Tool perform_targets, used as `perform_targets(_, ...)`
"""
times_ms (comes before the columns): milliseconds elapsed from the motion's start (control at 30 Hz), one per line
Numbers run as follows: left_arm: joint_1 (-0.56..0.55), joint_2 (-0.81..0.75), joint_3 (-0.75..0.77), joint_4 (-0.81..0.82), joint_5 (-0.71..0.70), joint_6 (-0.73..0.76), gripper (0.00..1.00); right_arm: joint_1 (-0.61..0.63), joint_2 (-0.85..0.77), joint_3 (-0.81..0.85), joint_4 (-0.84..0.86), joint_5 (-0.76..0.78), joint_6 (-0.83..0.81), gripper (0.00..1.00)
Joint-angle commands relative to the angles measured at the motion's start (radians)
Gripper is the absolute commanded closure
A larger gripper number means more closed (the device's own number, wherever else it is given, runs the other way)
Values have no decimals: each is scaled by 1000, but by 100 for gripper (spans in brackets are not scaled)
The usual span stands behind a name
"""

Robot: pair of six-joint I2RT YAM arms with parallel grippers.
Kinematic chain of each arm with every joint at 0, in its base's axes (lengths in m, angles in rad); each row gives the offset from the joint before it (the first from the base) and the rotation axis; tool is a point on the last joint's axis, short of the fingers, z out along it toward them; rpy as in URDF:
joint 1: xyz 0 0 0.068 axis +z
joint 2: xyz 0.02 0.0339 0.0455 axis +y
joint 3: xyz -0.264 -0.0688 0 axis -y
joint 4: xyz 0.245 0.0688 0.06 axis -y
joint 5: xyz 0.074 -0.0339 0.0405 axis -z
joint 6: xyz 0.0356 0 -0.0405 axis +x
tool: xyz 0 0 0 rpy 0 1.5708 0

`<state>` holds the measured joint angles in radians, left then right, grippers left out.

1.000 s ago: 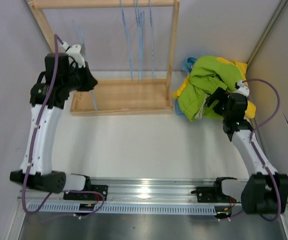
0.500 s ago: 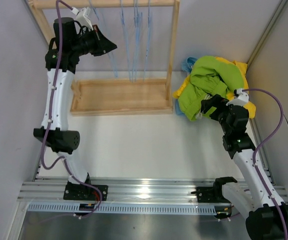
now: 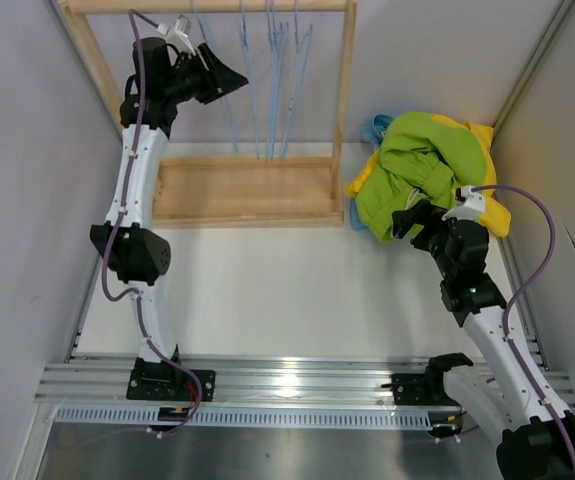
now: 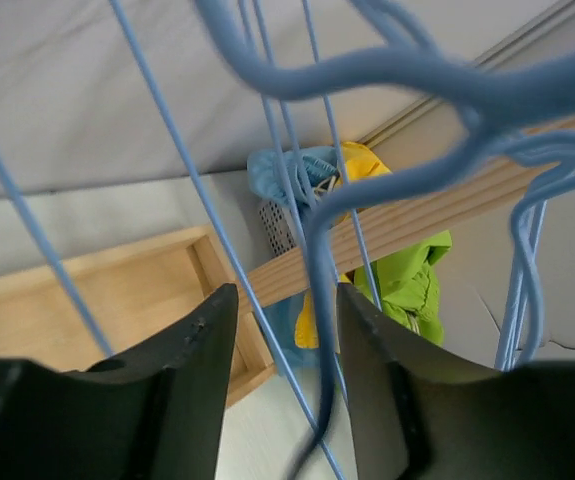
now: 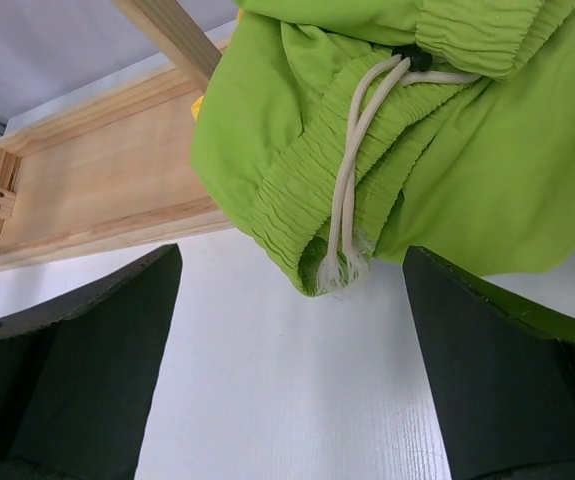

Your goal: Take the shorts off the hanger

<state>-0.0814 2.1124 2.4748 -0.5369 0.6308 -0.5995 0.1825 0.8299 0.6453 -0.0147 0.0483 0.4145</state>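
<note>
**A:** While the left hand (image 4: 287,300) is raised among the blue hangers (image 3: 267,70) on the wooden rack (image 3: 247,195), where are the shorts (image 3: 417,170)?

**B:** Off the hangers, as far as the views show. They lie heaped on the white counter (image 3: 287,290), just right of the rack. A lime green pair is on top, with yellow fabric (image 3: 482,135) and light blue fabric (image 3: 375,127) showing beneath. Every hanger in view looks bare.

**A:** And the hands?

**B:** The left hand's fingers stand apart. A thin hanger wire runs through the gap, and they clamp nothing. The right hand (image 3: 407,218) is spread wide at the near edge of the heap, by the green waistband and its white drawstring (image 5: 352,190). It is holding nothing.

**A:** Which step is this?

**B:** Probably the close of a removal. Next, I judge, the left hand must back out without snagging the wires.
</note>
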Motion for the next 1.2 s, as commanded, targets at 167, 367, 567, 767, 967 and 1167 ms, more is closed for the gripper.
perform_targets(167,17,-348,-391,-50,-25,165,12,64,-44,33,-34,41,6,1)
perform_targets(367,17,-746,-811,-126,-106,305,1,123,-123,89,-154,140,73,1)
perform_targets(567,-63,-1248,-1266,-136,-232,346,1,186,-252,210,-275,63,130,1)
perform_targets(767,-107,-1585,-1246,-290,-369,325,1,196,-215,543,-534,-82,73,1)
perform_targets(967,-127,-1652,-1173,-328,-479,297,1,170,-199,882,-651,-111,43,1)
perform_targets(1167,-129,-1614,-1013,-344,-525,291,1,-64,-163,1100,-814,-251,9,0)
